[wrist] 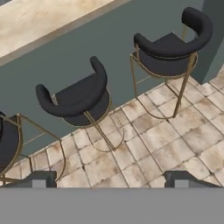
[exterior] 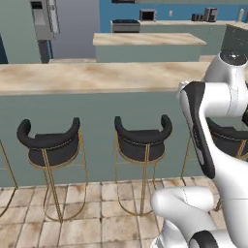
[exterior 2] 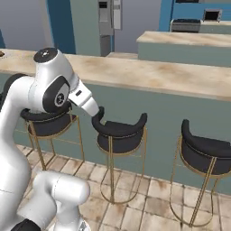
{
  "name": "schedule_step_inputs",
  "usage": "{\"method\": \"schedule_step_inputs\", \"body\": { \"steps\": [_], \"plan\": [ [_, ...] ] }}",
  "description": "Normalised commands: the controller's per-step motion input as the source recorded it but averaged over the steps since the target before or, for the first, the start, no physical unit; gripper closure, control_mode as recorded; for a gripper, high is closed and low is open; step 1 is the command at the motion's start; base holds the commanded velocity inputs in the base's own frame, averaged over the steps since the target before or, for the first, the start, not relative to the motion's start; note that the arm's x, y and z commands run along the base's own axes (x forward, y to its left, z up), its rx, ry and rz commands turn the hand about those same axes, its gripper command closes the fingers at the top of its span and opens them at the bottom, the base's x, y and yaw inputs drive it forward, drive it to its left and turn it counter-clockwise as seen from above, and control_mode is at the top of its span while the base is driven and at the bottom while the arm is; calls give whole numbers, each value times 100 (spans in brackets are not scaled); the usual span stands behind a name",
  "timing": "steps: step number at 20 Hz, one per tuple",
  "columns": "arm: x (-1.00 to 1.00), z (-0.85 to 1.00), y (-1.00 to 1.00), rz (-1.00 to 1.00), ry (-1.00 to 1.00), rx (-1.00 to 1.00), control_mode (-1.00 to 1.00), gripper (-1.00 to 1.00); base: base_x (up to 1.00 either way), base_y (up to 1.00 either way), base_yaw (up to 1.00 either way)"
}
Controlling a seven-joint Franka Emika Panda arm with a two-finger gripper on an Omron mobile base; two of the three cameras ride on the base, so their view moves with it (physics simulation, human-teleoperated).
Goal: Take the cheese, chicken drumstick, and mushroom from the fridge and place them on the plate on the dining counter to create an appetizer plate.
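Black finger tips of the pincer (wrist: 111,179) rise at the bottom of the hand view, spread wide apart with bare floor tiles between them; they hold nothing and touch nothing. Ahead of the pincer, and below it, stand black stools with gold legs (wrist: 78,98) on the beige tiled floor (wrist: 175,144), lined up against the grey-green front of the table (wrist: 65,52), the long dining counter, whose beige marble-look top runs across the far side of that view, well apart from the tips. In the left base view the same table (exterior: 87,77) stretches across the picture beyond the white arm (exterior: 213,126), with two stools fully seen (exterior: 143,140) tucked under its edge. Farther beyond the pincer, past the table, stands a shorter counter (exterior: 150,46) with the same pale top, and behind that a blue wall with a stove and small appliances on a back counter. A tall grey fridge (exterior 2: 108,25) stands well beyond the table on its far side. At the far left edge of the right base view a small dark thing (exterior 2: 2,54) lies on the table top, too cut off to tell what it is. The cheese, drumstick, mushroom and plate cannot be made out.
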Motion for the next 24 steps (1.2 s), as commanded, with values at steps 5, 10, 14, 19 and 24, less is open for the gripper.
{"method": "schedule_step_inputs", "body": {
  "steps": [5, 10, 14, 19, 24],
  "plan": [
    [0, 0, 0, 0, 0, 0, 100, -100, 0, -75, -9],
    [0, 0, 0, 0, 0, 0, 100, -100, -13, -99, -8],
    [0, 0, 0, 0, 0, 0, 100, -100, -17, -100, -7],
    [0, 0, 0, 0, 0, 0, 100, -100, -30, -100, -8],
    [0, 0, 0, 0, 0, 0, 100, -100, -31, -100, -3]
  ]
}}
